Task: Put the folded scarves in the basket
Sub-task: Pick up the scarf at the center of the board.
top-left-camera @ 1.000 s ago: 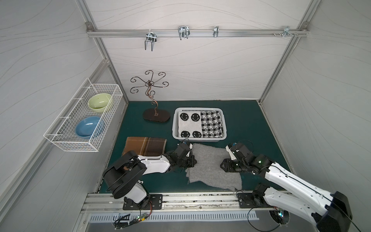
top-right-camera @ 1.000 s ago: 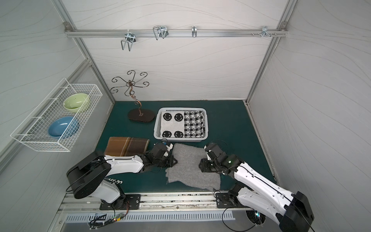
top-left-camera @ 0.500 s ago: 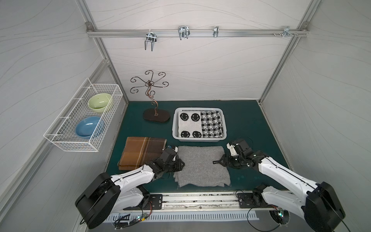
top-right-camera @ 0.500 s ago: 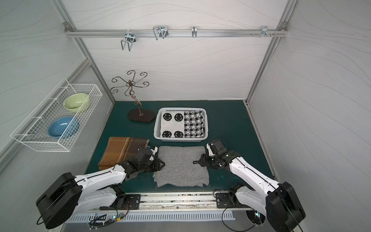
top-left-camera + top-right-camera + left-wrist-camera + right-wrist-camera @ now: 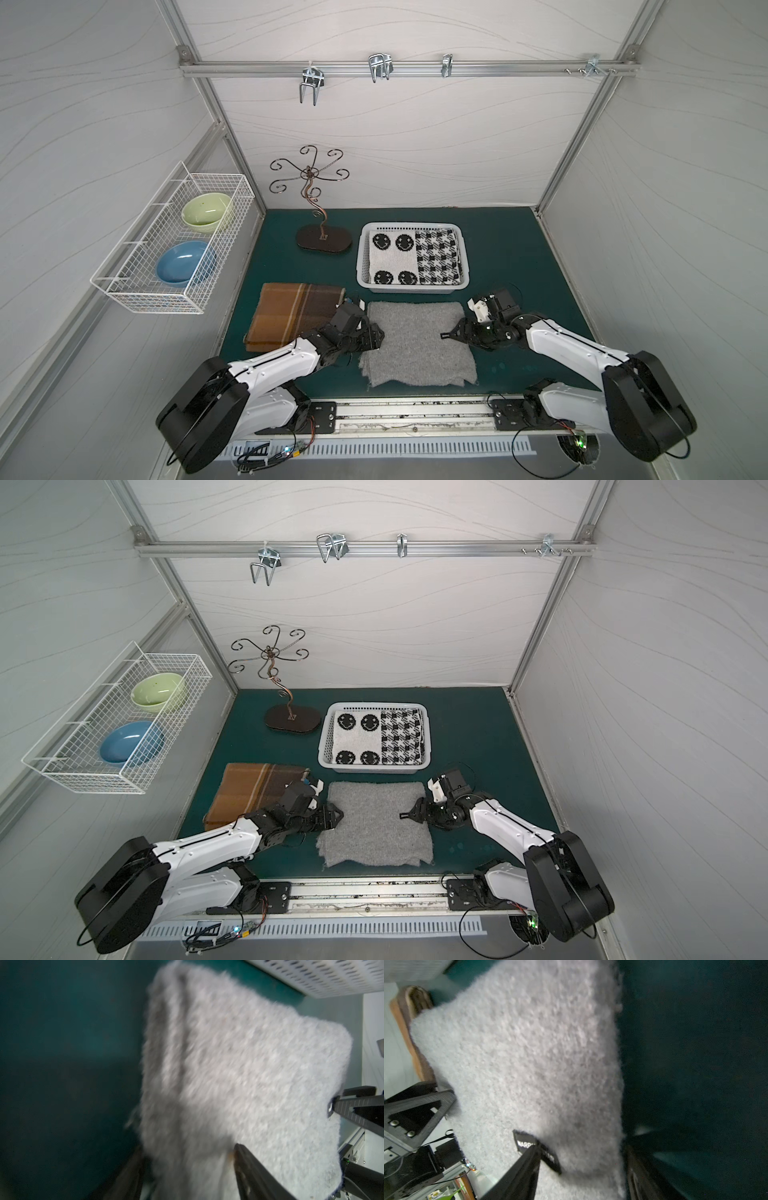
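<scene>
Grey folded scarf [image 5: 415,345] lies flat on the green counter [image 5: 519,257], just in front of the white basket [image 5: 413,287] and not in it. The fold layers are fanned out at its near left corner. Basket holds a black-and-white knit [image 5: 415,257], smiley faces on one half and checks on the other. Left claw [image 5: 377,336] sits low at the scarf's left edge. In the left wrist view its fingers [image 5: 249,1167] are spread apart with the scarf edge between them, nothing clamped. That view is blurred, so contact with the cloth can't be told. Right claw [image 5: 446,334] is at the scarf's right side, tips over the cloth. In the right wrist view its fingers [image 5: 525,1167] are also spread: one on top of the scarf, its tip on the black label [image 5: 527,1144], the other off past the scarf's edge over the counter. No grip there either. Brown plaid scarf [image 5: 291,316] lies folded left of the grey one, with the left arm crossing its near right corner. Wire rack [image 5: 174,249] on the left wall holds a green bowl and a blue bowl. Curly metal stand [image 5: 320,216] is left of the basket.
</scene>
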Available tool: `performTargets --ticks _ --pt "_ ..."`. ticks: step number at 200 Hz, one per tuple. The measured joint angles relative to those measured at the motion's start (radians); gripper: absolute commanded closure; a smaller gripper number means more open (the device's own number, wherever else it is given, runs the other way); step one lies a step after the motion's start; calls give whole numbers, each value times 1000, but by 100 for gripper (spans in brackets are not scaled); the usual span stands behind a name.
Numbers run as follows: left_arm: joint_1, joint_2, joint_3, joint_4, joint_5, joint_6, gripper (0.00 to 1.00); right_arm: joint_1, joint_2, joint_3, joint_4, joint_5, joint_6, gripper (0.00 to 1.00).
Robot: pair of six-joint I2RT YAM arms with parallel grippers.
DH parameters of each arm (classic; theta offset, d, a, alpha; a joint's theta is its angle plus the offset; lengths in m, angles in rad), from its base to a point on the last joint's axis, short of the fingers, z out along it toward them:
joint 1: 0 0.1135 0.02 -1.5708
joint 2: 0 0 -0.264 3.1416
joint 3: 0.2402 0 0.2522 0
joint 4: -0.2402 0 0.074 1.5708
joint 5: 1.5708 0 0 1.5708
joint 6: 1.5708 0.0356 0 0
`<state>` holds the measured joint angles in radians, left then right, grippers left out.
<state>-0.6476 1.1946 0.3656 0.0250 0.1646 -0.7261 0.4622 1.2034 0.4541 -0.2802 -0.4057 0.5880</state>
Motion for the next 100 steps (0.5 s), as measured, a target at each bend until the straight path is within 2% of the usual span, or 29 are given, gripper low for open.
performTargets --ticks 33,65,80,91,100 --pt "5 72 -2 132 35 -13 32 6 66 -13 116 -64 14 31" --pt "5 103 -25 222 52 -30 40 82 138 -8 253 -84 41 34" --pt "5 112 -39 259 57 -40 48 117 173 -5 313 -87 56 42" --pt "5 119 -48 283 61 -48 55 140 205 0 351 -85 63 52" --pt "4 126 -51 291 68 -51 65 154 226 4 377 -87 70 66"
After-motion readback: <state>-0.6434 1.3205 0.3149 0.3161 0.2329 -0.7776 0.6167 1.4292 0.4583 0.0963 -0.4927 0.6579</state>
